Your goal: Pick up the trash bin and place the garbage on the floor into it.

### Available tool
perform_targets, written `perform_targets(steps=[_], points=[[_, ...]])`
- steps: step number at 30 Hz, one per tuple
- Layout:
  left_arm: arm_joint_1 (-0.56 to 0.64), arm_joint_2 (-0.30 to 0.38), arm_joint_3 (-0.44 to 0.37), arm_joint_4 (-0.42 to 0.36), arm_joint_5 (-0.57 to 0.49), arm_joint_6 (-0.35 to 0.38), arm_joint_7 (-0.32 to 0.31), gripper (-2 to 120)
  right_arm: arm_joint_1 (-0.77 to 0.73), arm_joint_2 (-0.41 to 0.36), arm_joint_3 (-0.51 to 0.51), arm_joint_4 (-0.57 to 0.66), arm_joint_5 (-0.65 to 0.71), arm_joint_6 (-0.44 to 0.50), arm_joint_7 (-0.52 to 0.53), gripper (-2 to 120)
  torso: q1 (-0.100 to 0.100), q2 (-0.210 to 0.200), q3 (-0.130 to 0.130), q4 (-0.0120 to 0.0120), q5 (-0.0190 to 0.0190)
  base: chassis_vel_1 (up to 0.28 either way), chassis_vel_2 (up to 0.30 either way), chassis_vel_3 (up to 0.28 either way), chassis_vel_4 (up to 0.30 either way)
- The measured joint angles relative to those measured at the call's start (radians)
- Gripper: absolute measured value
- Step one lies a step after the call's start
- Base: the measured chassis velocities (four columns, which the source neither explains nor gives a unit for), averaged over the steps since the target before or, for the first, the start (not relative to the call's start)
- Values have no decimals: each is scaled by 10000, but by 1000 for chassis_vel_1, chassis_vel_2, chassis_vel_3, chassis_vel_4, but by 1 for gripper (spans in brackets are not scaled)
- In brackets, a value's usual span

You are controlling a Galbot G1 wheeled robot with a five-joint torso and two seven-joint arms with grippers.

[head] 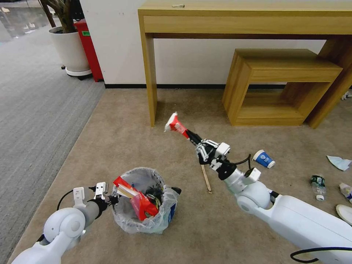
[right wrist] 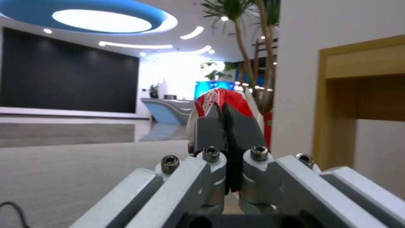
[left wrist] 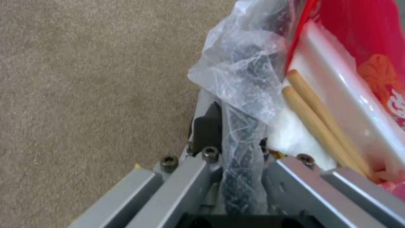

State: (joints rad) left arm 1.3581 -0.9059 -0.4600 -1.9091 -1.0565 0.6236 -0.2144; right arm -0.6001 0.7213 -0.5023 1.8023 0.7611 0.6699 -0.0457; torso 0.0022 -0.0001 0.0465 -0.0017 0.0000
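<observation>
Left gripper (head: 112, 199) is clamped on the rim of the trash bin (head: 145, 220), pinching the clear liner and black wall between its fingers (left wrist: 207, 126). The bin sits low at the robot's left over the beige floor (head: 121, 132), already holding red wrappers (head: 141, 203) and wooden sticks (left wrist: 320, 123). Right gripper (head: 191, 136) is closed on a red-and-white wrapper (head: 175, 124), held up in the air ahead of the bin, near the desk leg (head: 149, 80). Still on the carpet: wooden stick (head: 206, 178), blue-white paper cup (head: 264, 158), small bottle (head: 318, 184).
</observation>
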Motion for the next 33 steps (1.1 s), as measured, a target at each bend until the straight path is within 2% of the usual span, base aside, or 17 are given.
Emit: perform_targets(steps=[8, 33], points=[[-291, 26, 181, 67, -81, 13, -16, 0, 420, 372, -708, -41, 151, 5, -281, 0, 0, 0, 0, 0, -1, 0, 0, 0, 0], [-1572, 100, 899, 712, -449, 38, -170, 0, 1431, 1166, -2959, 75, 461, -62, -263, 0, 0, 0, 0, 0, 0, 0, 0, 0, 0]])
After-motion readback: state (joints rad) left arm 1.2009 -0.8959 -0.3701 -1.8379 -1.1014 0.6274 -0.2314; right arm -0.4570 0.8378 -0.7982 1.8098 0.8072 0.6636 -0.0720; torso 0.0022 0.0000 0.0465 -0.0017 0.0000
